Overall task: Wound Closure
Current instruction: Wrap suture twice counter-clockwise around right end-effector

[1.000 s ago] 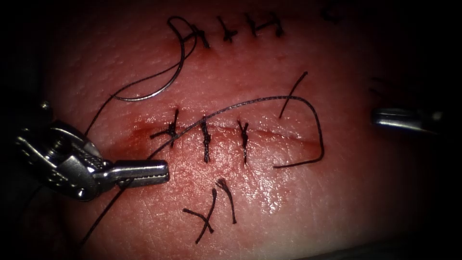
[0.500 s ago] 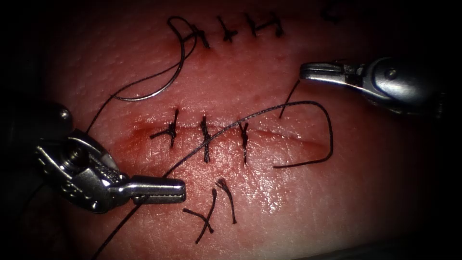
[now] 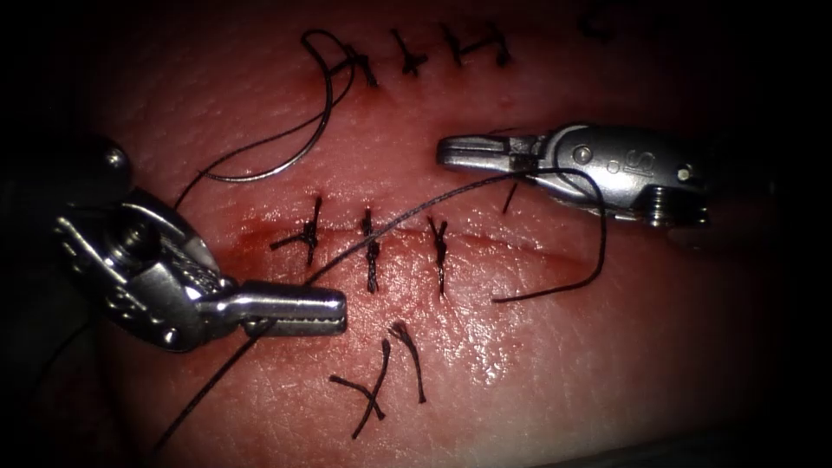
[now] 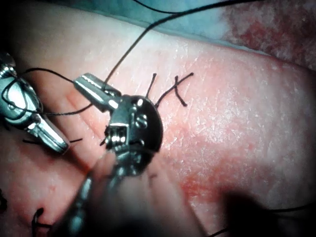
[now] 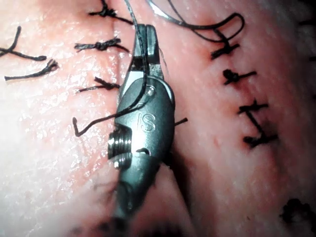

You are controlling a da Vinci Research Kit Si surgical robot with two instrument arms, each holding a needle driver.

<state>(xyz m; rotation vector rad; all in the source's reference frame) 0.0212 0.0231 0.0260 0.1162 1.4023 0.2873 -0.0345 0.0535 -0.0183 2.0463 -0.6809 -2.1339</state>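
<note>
Endoscope view: thread [image 3: 407, 208] across right pincer [image 3: 472, 152].

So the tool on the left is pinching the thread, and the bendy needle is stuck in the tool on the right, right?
Not quite. The left tool does pinch the thread, but the right tool does not hold the needle. The endoscope view shows the needle lying loose on the tissue, above the cut's left end.

The left arm's tool [image 3: 299, 310] lies low below the left end of the cut [image 3: 416, 236], its fingers [image 3: 322, 301] pressed together on the thread [image 3: 390, 217] and pointing right. The right arm's tool [image 3: 468, 151] reaches in above the cut's middle, pointing left, fingers together, with thread draped over its wrist.
</note>
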